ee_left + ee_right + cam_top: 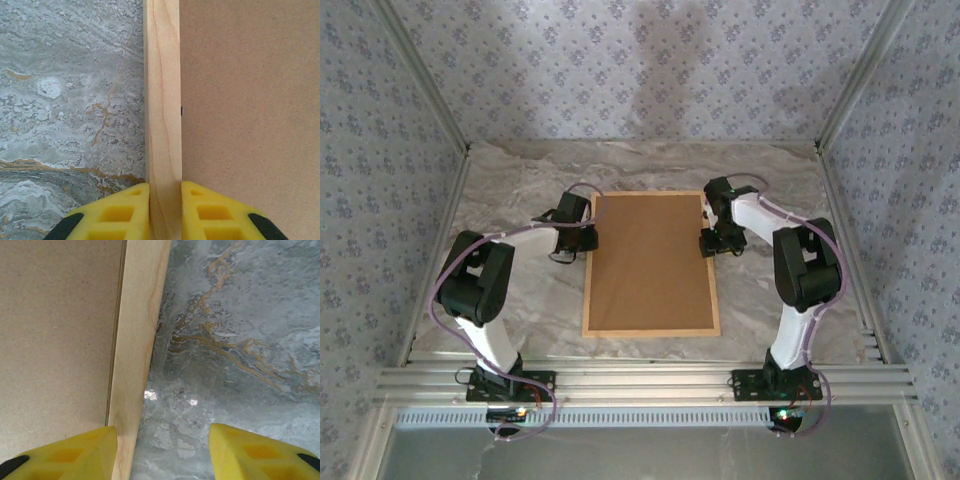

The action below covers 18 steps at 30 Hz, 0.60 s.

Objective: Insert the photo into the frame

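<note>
The frame of light wood lies flat in the middle of the table, its plain brown backing board facing up. The photo is hidden. My left gripper sits at the frame's left side, shut on the wooden rail, with both yellow pads pressed against it. My right gripper stands open astride the right rail. Its left finger lies over the board's edge next to the rail. Its right finger hangs over bare marble, well apart from the wood.
The grey marble-patterned tabletop surrounds the frame on all sides. Wallpapered walls close in the back and both sides. A metal rail with the arm bases runs along the near edge.
</note>
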{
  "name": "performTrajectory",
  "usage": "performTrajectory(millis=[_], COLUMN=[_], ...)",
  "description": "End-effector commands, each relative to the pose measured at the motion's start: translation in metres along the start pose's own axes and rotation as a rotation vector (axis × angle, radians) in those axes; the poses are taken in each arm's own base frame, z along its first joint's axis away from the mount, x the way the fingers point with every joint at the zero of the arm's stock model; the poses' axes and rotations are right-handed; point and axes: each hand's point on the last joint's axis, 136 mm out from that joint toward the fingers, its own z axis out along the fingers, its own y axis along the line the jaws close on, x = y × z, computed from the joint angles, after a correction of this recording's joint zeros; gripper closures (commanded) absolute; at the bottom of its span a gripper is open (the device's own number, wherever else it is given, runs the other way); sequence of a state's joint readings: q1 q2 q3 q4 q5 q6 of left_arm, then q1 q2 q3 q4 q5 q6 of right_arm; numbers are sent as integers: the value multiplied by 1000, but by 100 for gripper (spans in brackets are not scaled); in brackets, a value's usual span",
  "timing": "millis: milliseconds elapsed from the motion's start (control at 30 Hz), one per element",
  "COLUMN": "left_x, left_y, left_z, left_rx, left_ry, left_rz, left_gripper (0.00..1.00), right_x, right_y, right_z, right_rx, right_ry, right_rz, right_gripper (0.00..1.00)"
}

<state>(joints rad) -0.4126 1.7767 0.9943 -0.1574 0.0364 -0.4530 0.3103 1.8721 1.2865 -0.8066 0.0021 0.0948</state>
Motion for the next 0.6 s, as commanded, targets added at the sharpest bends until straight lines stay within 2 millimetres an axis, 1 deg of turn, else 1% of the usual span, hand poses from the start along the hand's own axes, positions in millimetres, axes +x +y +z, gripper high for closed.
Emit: performTrajectory(millis=[0,233,567], left_x=[26,26,27], left_y=[8,8,8], left_z=[11,11,12], left_rx=[-22,-23,-20], left_ry=[95,95,95], left_rz=[19,17,16], left_gripper=[81,81,81], right_x=[7,10,17], right_y=[5,6,21], right_z=[7,15,27], right_rx=[-14,-15,-46], right_ry=[32,49,68], right_rz=[7,7,5], right_gripper=[47,47,46])
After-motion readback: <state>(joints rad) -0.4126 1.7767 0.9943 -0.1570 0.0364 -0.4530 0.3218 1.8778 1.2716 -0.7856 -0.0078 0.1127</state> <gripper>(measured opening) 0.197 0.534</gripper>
